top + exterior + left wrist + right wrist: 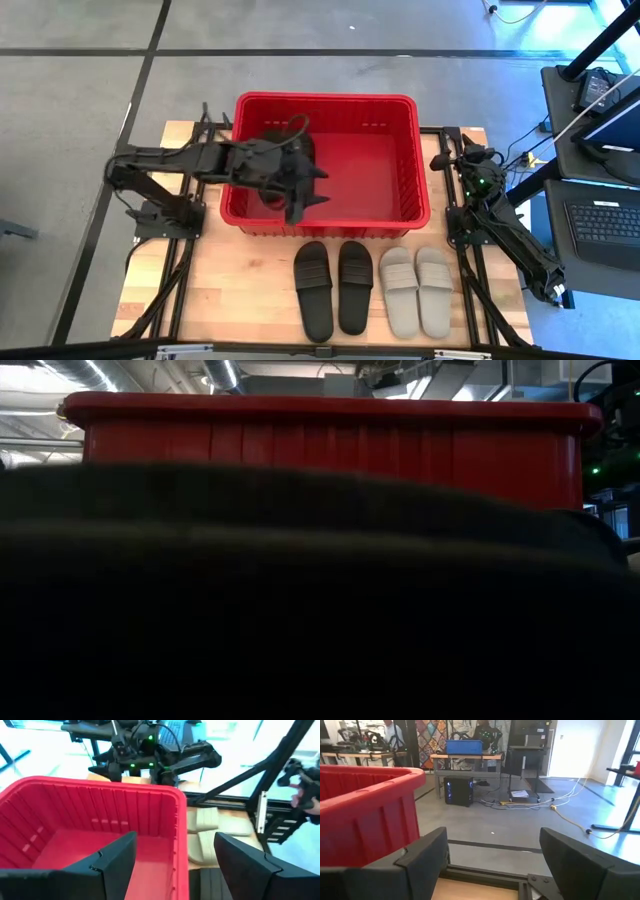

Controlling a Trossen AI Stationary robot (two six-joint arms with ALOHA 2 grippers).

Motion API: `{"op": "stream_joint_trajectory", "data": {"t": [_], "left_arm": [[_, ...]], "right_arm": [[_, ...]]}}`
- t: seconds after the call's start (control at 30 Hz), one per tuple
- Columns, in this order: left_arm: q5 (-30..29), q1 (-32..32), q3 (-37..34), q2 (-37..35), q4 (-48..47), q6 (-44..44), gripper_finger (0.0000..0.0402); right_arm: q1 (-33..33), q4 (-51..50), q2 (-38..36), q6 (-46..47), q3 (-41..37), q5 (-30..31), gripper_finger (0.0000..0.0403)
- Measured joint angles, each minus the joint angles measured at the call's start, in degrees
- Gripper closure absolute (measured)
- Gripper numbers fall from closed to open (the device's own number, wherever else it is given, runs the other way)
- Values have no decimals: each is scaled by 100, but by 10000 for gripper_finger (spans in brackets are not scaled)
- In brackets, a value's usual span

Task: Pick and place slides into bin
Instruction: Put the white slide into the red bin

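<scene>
Currently over left half of bin [420, 160]: left gripper [305, 190], jaws spread and empty, dark shape beneath it unclear. Next, left to right in front of bin: black slides [334, 288], then beige slides [419, 290], side by side on table [240, 285]. Far right, beside bin: right gripper [492, 865] parked, jaws spread; best to retract left arm clear of rim, descend on strap.

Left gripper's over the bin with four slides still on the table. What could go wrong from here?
1. The left gripper hangs open well above the bin; coming down too early could snag the near wall.
2. The black slides and beige slides lie in tight pairs, so grabbing one may drag its neighbour.
</scene>
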Motion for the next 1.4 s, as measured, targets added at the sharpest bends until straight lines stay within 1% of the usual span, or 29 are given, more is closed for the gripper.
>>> {"op": "stream_joint_trajectory", "data": {"t": [0.13,0.27,0.4,0.47,0.53,0.7,0.9,1.03,1.2,1.3,1.4], "left_arm": [[-312,-97,-942,-642,638,-108,141],[-709,-188,-2115,-1364,1627,-117,141],[-793,-267,-3278,-2041,2634,-119,141],[-814,-300,-3720,-2433,2714,-116,141],[-861,-313,-4074,-2846,2700,-3,141],[-1246,-309,-4886,-3871,2681,-117,141],[-1282,-311,-5655,-5113,2722,12,141],[-1258,-310,-6032,-5725,2675,12,141],[-1256,-309,-6375,-6219,2626,14,141],[-1241,-310,-6493,-6403,2533,14,141],[-1222,-311,-6565,-6519,2475,12,141]], "right_arm": [[3,-8,2,46,0,-155,83],[10,-7,0,59,0,-446,83],[12,189,0,72,7,-787,83],[12,271,0,113,112,-957,83],[12,414,-1,410,294,-1112,83],[14,578,0,1116,881,-1400,83],[23,753,151,1119,1811,-2397,83],[23,767,664,1236,2455,-3040,83],[88,1109,1770,1922,3236,-3897,83],[299,1462,2560,2410,3689,-4144,83],[673,1921,3399,2815,4156,-4267,83]]}}
